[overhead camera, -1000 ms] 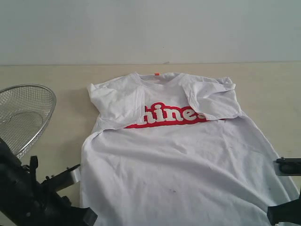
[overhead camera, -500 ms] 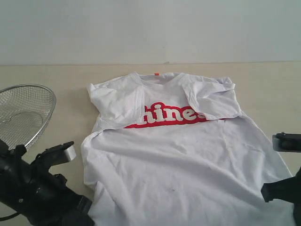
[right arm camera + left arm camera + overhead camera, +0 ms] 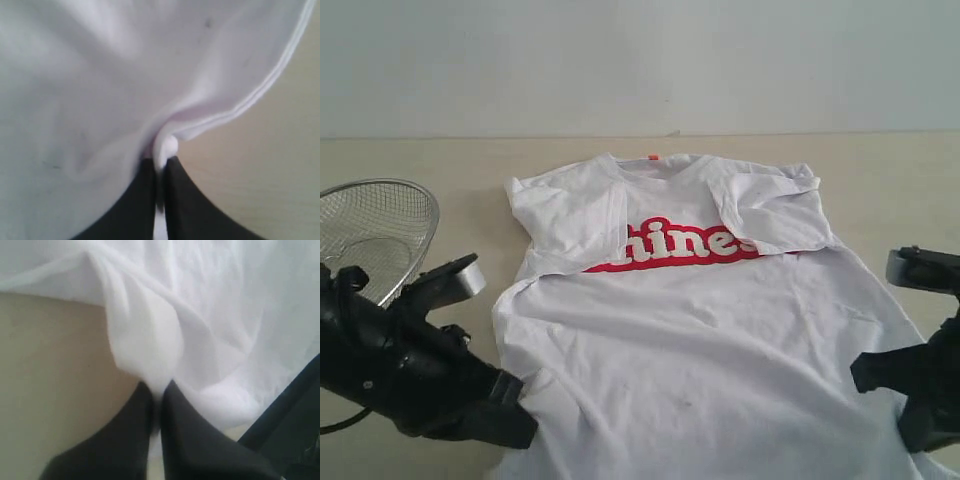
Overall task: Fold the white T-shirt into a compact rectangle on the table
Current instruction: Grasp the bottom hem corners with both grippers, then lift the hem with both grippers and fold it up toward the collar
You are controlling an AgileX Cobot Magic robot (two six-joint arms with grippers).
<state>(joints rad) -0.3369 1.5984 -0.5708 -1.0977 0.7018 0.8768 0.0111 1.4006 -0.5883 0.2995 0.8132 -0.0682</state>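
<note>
across the middle of the beige table [image 3: 905, 175] i see the white t-shirt [image 3: 700, 340] lying face up, collar at the far side with its orange tag [image 3: 653, 157], both sleeves folded in over the chest so they cover the ends of the red lettered band [image 3: 685, 247]. my left gripper [image 3: 159, 392] is pinched tight on a bunched fold at the shirt's near left edge, the cloth puckering up out of it. my right gripper [image 3: 160, 160] is likewise clamped on the stitched hem at the near right side, a small roll of fabric squeezed between the jaws. off to the left a round wire basket [image 3: 370, 235] sits on the table, apart from the shirt.
</note>
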